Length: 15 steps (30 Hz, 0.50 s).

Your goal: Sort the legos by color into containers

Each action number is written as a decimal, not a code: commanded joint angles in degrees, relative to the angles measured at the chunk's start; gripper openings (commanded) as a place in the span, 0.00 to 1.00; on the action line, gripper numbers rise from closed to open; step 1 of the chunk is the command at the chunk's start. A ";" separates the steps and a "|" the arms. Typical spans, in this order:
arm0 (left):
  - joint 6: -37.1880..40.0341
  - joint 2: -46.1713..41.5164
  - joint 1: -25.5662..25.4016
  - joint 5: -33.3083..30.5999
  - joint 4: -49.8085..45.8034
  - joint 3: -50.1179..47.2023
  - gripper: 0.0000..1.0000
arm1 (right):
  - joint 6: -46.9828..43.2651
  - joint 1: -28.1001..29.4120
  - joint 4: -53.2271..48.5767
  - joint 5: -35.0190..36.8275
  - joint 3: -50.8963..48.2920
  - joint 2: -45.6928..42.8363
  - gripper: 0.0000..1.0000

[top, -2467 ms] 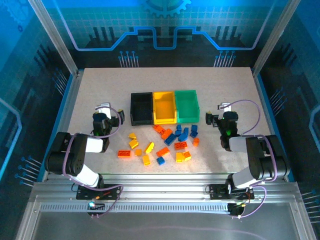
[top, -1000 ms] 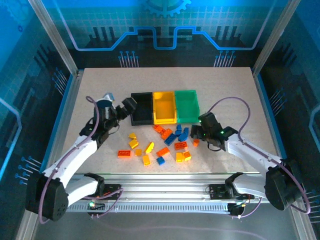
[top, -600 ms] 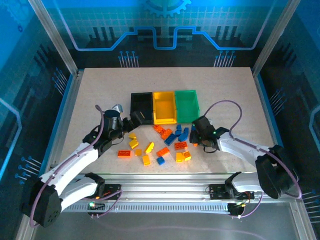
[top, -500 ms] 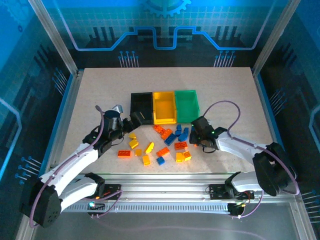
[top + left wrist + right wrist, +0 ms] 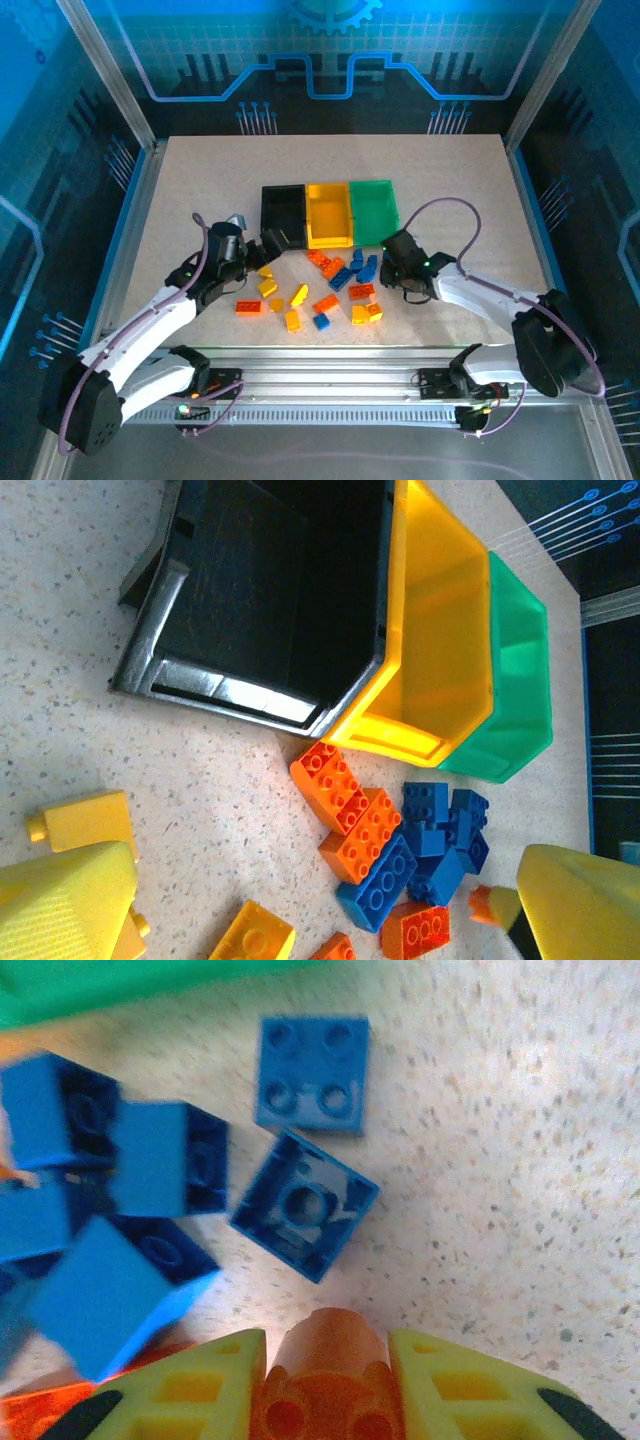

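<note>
Right wrist view: the right jaws are closed on a small orange brick (image 5: 325,1385), pinched across its two side faces. It sits low over the speckled bench (image 5: 520,1210); we can't tell if it's off the surface. Loose blue bricks (image 5: 303,1205) lie just beside it, w/ the green bin (image 5: 120,978) rim just beyond. In the left wrist view the left jaws stand wide apart w/ nothing in them, hovering near the black bin (image 5: 230,692), a yellow piece close below. We judge the legos (image 5: 330,285) light, stiff, hard plastic, smooth-sided & a bit slippery, not fragile. Best taken square across flat opposite sides, not the studs, so a brick won't twist out. The bench looks flat & matte, but bricks prob. skid if nudged. Room is tight: the pile is crowded, neighbours touching, so come straight down. The black bin, yellow bin (image 5: 440,630) & green one stand joined in a row just behind the pile, open-topped; black & yellow look empty.
</note>
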 commanded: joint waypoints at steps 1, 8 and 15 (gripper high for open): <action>-1.58 -1.04 -0.83 1.04 -4.84 2.42 0.99 | -3.58 0.87 -2.23 2.63 7.71 -1.36 0.30; -1.54 -2.84 -1.44 -0.97 -11.62 2.43 0.99 | -8.03 -1.64 -2.78 7.61 24.81 14.24 0.32; 0.12 -5.20 -1.53 -1.66 -13.83 1.34 0.99 | -8.25 -5.23 -5.94 9.28 39.03 29.33 0.35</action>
